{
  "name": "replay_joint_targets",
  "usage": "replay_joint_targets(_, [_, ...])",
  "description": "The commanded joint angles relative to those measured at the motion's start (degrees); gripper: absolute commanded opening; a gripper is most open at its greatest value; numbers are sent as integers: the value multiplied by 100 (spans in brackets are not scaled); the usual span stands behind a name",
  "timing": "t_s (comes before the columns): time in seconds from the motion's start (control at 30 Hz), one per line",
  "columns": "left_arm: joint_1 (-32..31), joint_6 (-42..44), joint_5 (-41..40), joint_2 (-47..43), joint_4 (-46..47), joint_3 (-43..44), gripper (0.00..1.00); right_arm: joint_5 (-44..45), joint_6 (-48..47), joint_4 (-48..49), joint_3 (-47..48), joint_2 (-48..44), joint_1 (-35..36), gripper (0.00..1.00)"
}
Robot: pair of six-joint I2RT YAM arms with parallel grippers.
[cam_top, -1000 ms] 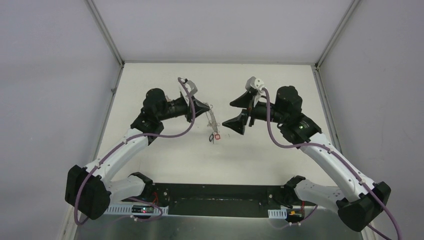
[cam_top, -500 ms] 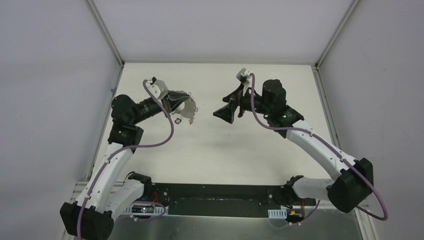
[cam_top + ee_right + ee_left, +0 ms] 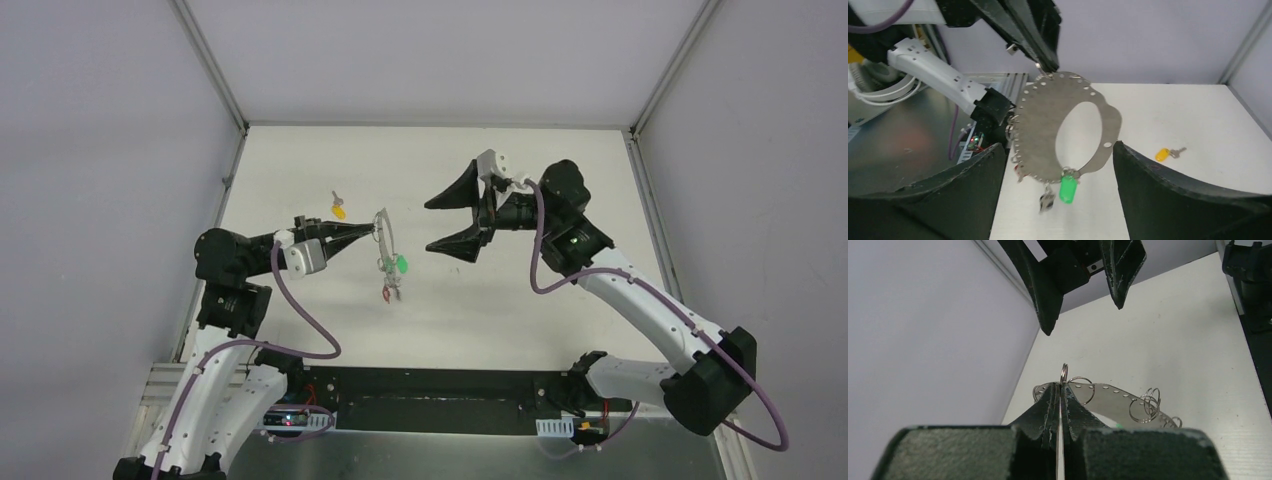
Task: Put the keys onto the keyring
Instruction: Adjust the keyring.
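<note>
**Left hand holds keyring aloft, right hand spread wide beside it**

Top view: The left hand (image 3: 372, 229), fingers pressed fully together, pinches the keyring (image 3: 384, 240) near its 12 o'clock end. Seen edge-on, the ring is a thin line with its long axis running 12 to 6 o'clock. A green-tagged key (image 3: 401, 264) and a dark-tagged key (image 3: 386, 293) dangle at the 6 o'clock end. At 3 o'clock of the ring and apart from it, the right hand (image 3: 432, 226) is spread wide with nothing between its fingers, tips pointing toward 9 o'clock. A yellow-tagged key (image 3: 339, 208) lies alone on the white surface (image 3: 520, 310), at 10 o'clock of the ring.

Left wrist view: The closed fingers clamp the edge of the keyring (image 3: 1108, 392), a perforated band that curves away toward 3 o'clock. Small rings (image 3: 1148, 402) are threaded through its holes. At 12 o'clock the right hand (image 3: 1083, 317) points down toward the band, its fingers well apart and clear of it.

Right wrist view: Face-on, the keyring (image 3: 1040, 120) is a flat oval band hanging from the left hand (image 3: 1045, 65) at its top. Its long axis is close to upright, leaning slightly from 1 to 7 o'clock. The green-tagged key (image 3: 1067, 189) hangs at 6 o'clock and the dark-tagged key (image 3: 1047, 201) just beside it at 7 o'clock. The yellow-tagged key (image 3: 1163, 154) rests on the surface at 4 o'clock, well apart. The right hand's own fingers flank the ring without touching it.
</note>
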Motion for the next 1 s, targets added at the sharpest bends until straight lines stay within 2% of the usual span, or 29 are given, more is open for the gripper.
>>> replay_joint_targets(0.0, [-17,233,439,-119,225,10,0,-579,-185,651,214,-10,406,78])
replay_joint_targets(0.17, [-26,-50,567,-31,273,59,0,-416,-363,909,435,350,909,66])
replay_joint_targets(0.5, [-78,-608,721,75,317,80,0,-391,-366,1013,724,765,1253,66])
replay_joint_targets(0.97, [-170,-892,701,10,350,35,0,-391,-366,1002,818,943,1327,66])
